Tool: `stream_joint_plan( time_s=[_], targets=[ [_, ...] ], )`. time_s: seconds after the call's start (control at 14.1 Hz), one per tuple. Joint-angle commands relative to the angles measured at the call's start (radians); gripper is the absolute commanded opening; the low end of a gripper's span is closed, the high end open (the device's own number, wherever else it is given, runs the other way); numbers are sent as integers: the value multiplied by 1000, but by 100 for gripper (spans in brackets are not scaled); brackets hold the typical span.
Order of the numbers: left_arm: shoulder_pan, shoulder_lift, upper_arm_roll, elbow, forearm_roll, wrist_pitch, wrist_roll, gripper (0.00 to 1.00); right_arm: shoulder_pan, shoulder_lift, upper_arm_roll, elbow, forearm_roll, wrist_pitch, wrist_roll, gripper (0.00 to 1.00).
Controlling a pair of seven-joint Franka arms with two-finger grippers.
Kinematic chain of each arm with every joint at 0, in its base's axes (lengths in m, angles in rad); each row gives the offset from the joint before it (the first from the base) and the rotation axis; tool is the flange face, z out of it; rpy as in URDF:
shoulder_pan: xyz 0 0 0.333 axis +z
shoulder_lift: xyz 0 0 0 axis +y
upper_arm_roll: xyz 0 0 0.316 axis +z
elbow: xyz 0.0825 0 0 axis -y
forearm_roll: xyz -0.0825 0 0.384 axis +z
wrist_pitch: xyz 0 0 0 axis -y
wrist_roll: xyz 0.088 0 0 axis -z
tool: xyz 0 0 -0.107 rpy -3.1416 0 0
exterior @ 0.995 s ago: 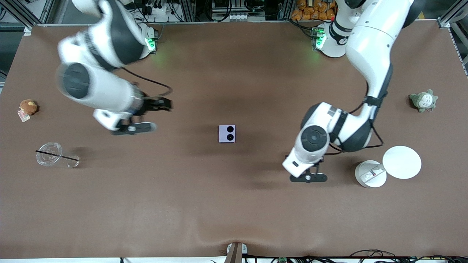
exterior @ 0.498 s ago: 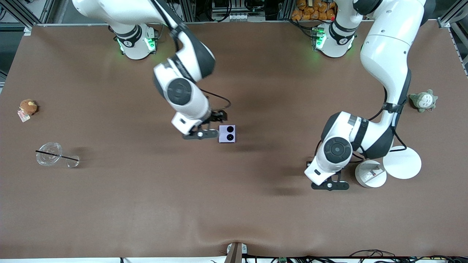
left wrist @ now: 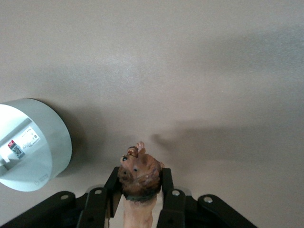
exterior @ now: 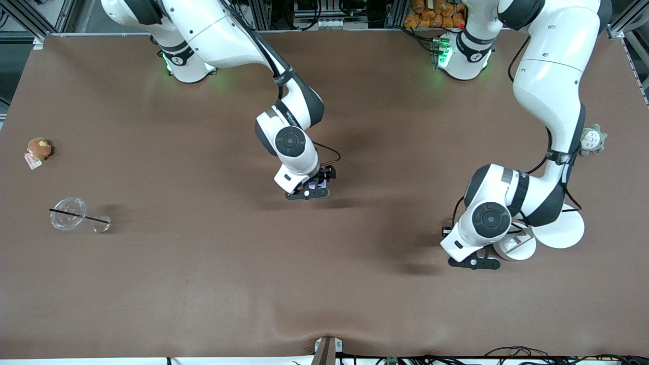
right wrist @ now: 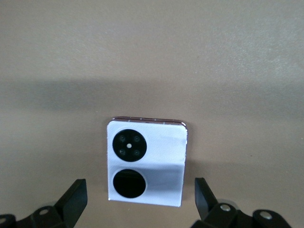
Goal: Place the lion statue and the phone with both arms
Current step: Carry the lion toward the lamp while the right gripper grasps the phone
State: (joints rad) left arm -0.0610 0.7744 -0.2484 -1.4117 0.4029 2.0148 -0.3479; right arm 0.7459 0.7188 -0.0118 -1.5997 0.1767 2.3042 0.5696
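Note:
The phone (right wrist: 145, 164) is a pale-lavender square with two black round lenses, lying flat on the brown table. My right gripper (right wrist: 140, 199) is open right over it, one finger on each side, not touching. In the front view that gripper (exterior: 307, 193) hides most of the phone (exterior: 319, 186). My left gripper (left wrist: 139, 179) is shut on the lion statue (left wrist: 140, 171), a small reddish-brown figurine whose head sticks out between the fingers. In the front view the left gripper (exterior: 474, 261) is over bare table beside the white round container (exterior: 514, 247); the statue is hidden there.
The white container also shows in the left wrist view (left wrist: 28, 142). A flat white disc (exterior: 563, 230) lies beside it. A grey-green plush (exterior: 590, 139) sits partly hidden by the left arm. A brown plush with a tag (exterior: 39, 148) and a clear cup with a straw (exterior: 67, 214) lie at the right arm's end.
My right arm swung from its end of the table to the middle and now hangs over the phone. My left gripper moved toward the white container with the statue.

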Motion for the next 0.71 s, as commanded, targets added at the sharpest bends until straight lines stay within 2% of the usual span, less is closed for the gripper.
stream_joint_plan(
  time_s=[0.0, 0.64],
  targets=[
    [33, -9, -9, -16, 20, 22, 70, 0, 7, 37, -14, 49, -64, -9, 85, 100],
    [99, 0, -9, -55, 20, 90, 170, 0, 13, 79, -11, 73, -65, -9, 141, 100]
  ],
)
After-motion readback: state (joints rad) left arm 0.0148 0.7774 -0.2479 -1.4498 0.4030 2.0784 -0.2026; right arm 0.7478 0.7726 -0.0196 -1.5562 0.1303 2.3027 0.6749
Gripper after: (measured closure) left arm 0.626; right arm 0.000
